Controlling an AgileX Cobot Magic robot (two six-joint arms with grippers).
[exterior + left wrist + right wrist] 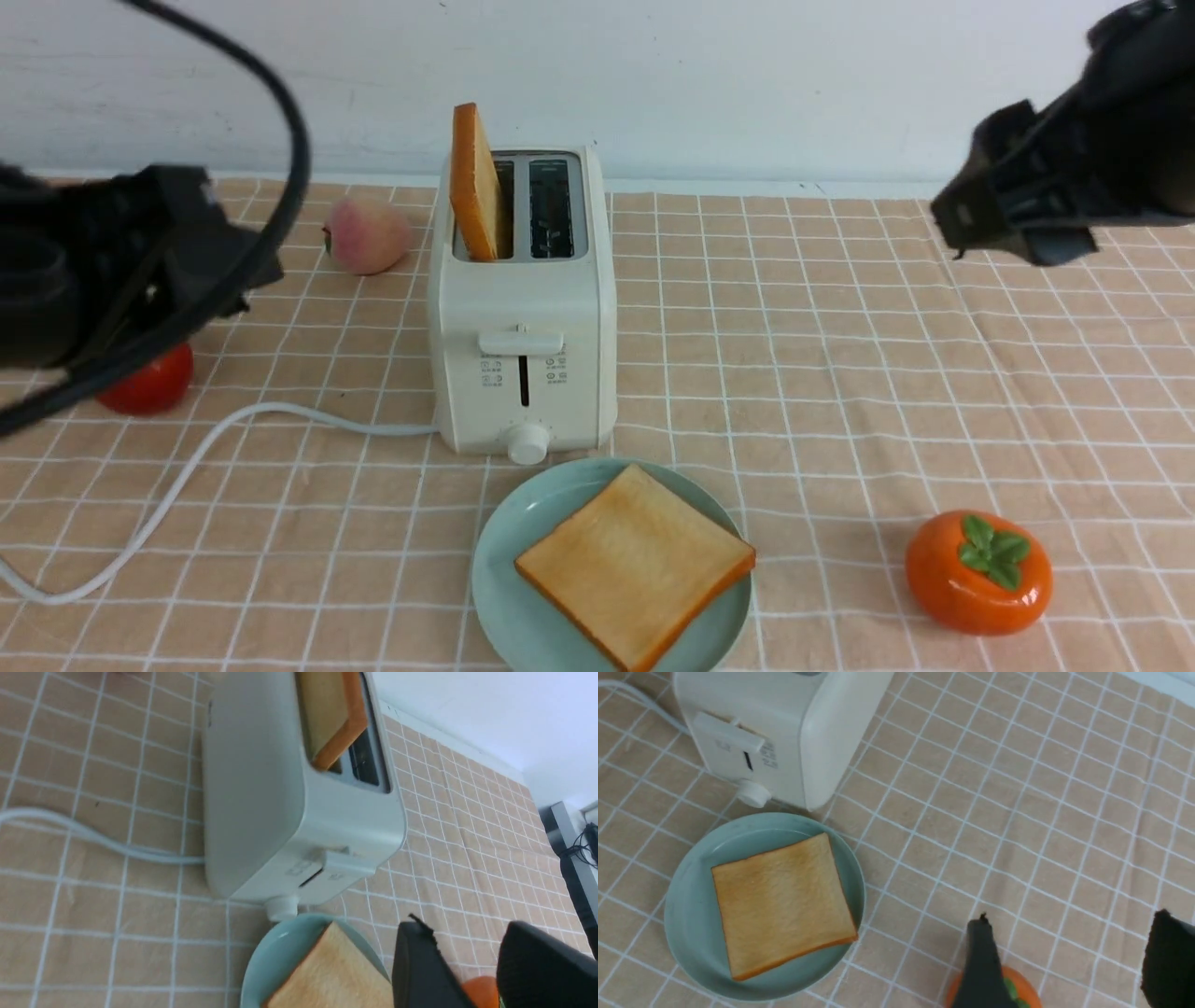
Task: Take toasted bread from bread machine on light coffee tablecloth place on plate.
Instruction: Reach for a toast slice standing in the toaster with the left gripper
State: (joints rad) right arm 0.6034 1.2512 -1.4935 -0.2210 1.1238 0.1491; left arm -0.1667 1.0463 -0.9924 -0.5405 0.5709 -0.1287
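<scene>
Peach checked tablecloth (840, 327) covers the table. The right gripper (1073, 924) has its fingers wide apart and holds nothing; an orange persimmon (1028, 996) sits under one finger. The left gripper (462, 933) has its fingers apart too, and empty. Near them one toast slice (336, 975) lies flat on the green plate (266, 970). Just past the plate stands the bread machine (261, 788), with the other slice (329, 714) sticking up from one slot.

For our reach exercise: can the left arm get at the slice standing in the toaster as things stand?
Probably yes. The slice stands well out of the toaster's left slot with nothing over it, and the left gripper is open, empty and on that side.
</scene>
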